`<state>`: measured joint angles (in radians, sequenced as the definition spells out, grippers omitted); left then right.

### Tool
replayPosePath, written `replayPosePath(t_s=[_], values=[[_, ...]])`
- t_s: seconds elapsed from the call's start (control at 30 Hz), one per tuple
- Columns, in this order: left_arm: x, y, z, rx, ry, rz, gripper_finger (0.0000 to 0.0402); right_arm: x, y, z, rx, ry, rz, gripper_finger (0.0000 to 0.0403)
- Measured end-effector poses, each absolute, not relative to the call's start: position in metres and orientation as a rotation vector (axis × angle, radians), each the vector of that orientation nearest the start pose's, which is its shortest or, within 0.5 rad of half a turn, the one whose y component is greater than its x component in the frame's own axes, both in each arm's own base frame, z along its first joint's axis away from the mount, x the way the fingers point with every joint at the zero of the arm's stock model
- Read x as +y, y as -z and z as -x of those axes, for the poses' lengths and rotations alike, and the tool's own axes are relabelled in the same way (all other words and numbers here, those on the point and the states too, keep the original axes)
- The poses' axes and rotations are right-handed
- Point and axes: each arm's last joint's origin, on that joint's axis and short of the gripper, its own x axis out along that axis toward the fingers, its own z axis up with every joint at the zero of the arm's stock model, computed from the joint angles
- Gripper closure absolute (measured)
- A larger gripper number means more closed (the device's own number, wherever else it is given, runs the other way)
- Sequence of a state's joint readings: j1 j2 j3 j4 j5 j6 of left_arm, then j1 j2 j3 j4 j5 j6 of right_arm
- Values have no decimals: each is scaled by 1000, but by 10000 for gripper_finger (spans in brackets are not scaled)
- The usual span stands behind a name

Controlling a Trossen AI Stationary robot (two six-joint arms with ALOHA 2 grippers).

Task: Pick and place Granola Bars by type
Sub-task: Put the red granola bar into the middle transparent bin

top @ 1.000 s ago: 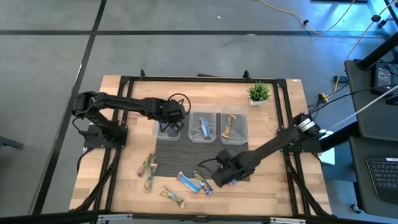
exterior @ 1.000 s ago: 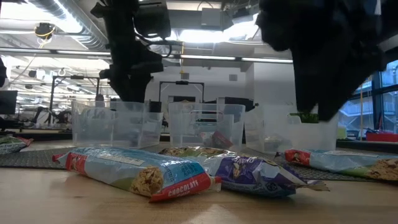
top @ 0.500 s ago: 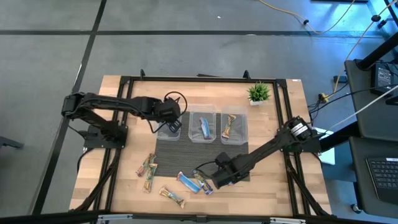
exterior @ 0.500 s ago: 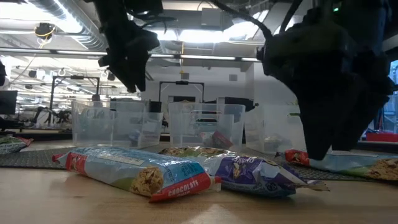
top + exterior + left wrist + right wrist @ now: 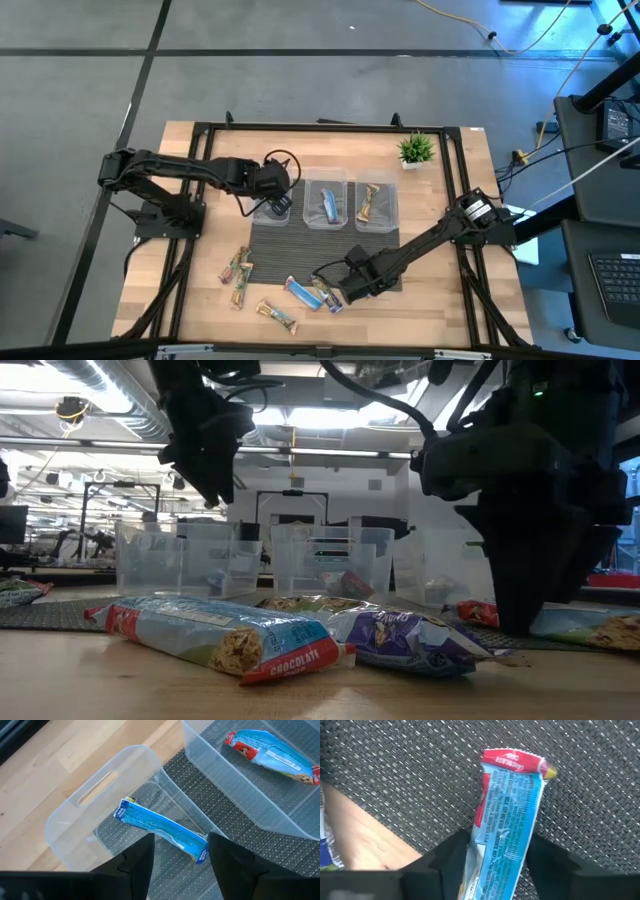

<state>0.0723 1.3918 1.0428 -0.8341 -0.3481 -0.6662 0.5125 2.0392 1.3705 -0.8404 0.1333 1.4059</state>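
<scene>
- Low down, the right gripper (image 5: 492,865) is spread wide over a light-blue bar (image 5: 507,830) with a red end, lying on the dark mat (image 5: 395,780), one finger each side, nothing gripped.
- Lower centre of the high view, loose bars (image 5: 300,293) lie on the table (image 5: 200,300).
- Further back, the left gripper (image 5: 180,860) hangs open and empty above the left bin (image 5: 100,785), a bright blue bar (image 5: 160,830) inside.
- The middle bin (image 5: 327,203) holds another blue bar (image 5: 330,205).

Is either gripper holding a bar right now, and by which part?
Neither. The left gripper hangs open above a bright blue bar lying in its bin. The right gripper straddles a light blue bar on the mat, fingers not closed.
</scene>
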Motion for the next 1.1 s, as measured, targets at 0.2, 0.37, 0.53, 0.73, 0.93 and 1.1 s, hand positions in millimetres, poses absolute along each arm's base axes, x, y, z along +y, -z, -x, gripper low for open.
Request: replayPosePath(t_s=[0.2,0.37,0.53,0.73,0.93,1.1], values=[[29,-248,-258,1001,-740,415,222,180,-138,-328,1329,701,-674,268],[29,-248,-258,1002,-740,415,226,180,-137,-327,1336,704,-670,317],[25,-250,-257,1018,-684,350,222,180,-145,-325,1352,690,-682,345],[9,-261,-252,1001,-575,252,221,172,-186,-319,1292,607,-719,344],[-12,-269,-250,968,-449,218,223,145,-235,-314,1094,572,-692,346],[-26,-271,-251,931,-408,238,226,111,-264,-319,946,558,-636,344]])
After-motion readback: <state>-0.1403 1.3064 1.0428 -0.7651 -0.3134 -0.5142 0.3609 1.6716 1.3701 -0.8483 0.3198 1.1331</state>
